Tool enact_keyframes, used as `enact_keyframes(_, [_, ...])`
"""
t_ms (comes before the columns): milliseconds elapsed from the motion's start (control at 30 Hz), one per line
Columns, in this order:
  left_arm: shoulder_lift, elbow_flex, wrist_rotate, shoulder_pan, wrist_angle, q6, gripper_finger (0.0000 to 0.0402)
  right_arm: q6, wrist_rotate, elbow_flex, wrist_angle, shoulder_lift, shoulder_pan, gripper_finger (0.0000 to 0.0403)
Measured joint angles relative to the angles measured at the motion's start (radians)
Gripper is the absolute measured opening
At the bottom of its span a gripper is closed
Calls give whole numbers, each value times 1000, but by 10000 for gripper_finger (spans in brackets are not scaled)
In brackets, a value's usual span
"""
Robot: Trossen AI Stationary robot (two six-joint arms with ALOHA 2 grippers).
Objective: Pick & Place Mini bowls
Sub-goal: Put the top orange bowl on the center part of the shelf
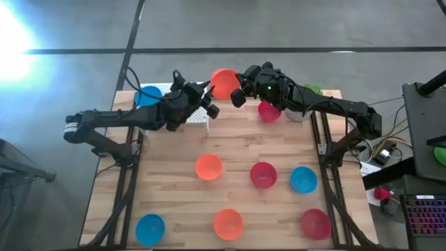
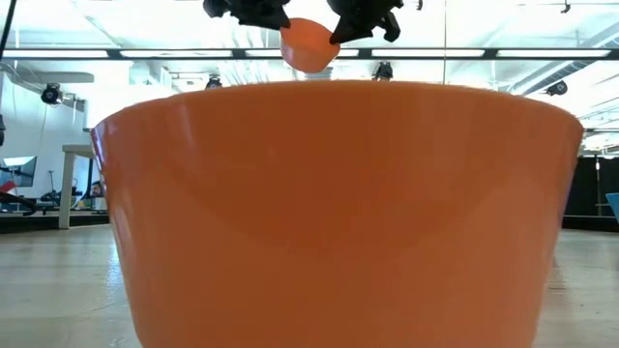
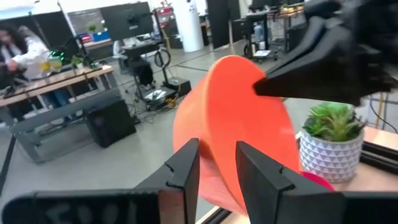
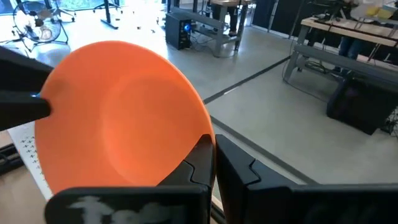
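Note:
An orange mini bowl (image 1: 223,81) hangs in the air over the table's far edge, tipped on its side, between my two grippers; the low view shows the bowl (image 2: 308,45) high up. My right gripper (image 4: 214,163) is shut on its rim. My left gripper (image 3: 217,171) is open at the opposite side of the bowl (image 3: 236,124), its fingers on either side of the rim (image 4: 45,93); whether they touch it cannot be told. Several more blue, orange and red bowls sit upright on the table, among them an orange one (image 1: 208,167) and a red one (image 1: 263,174). My right gripper pinches the orange bowl's rim (image 4: 202,134), one finger (image 4: 198,163) on the inner side and the other on the outer side. It comes level from the table's right. The bowl is lifted clear and tipped, its opening facing my right wrist camera.
A white pot with a green plant (image 3: 331,142) stands at the far right edge beside a red bowl (image 1: 269,111). A blue bowl (image 1: 147,95) sits by a white perforated tray (image 1: 198,118) at the far left. An orange bowl (image 2: 338,213) fills the low view.

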Motion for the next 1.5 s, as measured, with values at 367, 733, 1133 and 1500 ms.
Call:
enact_keyframes(367, [12,0,-12,33,4,-16,100,2,-4,0,2,0,2,9])
enact_keyframes(733, [12,0,-41,43,3,-26,9,6,-4,0,1,0,2,9])
enact_keyframes(1133, [12,0,-35,48,-2,-41,1,3,-18,0,1,-2,3,30])
enact_keyframes(1500, [2,30,-4,63,-100,-49,1,-30,-67,0,4,-16,17,122])
